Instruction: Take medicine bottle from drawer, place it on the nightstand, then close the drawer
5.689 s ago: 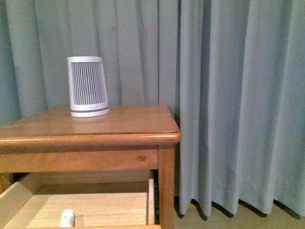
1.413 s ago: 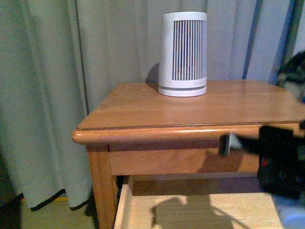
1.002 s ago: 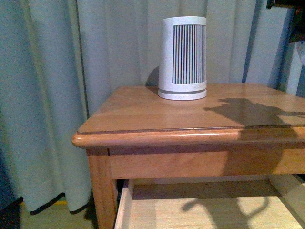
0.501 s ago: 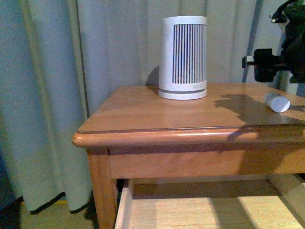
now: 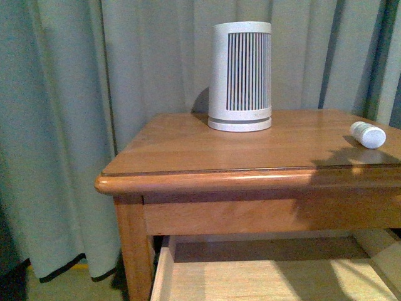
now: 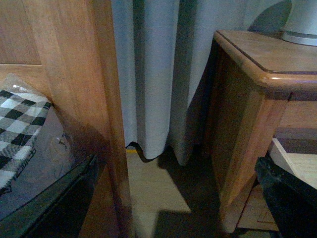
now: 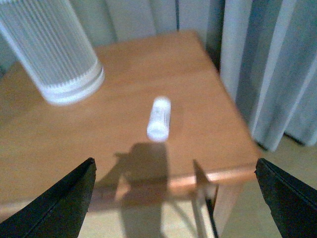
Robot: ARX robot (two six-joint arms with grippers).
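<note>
The medicine bottle [image 5: 368, 135] lies on its side on the nightstand [image 5: 188, 147], near the right end of its top. In the right wrist view the bottle [image 7: 159, 118] rests alone on the wood, apart from my right gripper [image 7: 173, 203], which is open and empty, drawn back over the front edge. The drawer [image 5: 269, 279] under the top stands pulled out; its pale inside shows and its front is out of view. My left gripper [image 6: 173, 208] is open and empty, low beside the nightstand's left corner [image 6: 262, 64]. Neither arm shows in the front view.
A tall white ribbed device [image 5: 241, 75] stands at the back of the nightstand top. Grey curtains [image 5: 62, 125] hang behind and to the left. In the left wrist view a wooden panel [image 6: 84, 74] with a checked cloth [image 6: 20, 124] stands close on one side.
The bottle, earlier in the drawer, now lies on the nightstand top. The right arm, above it half a second ago, has let go and drawn out of the front view.
</note>
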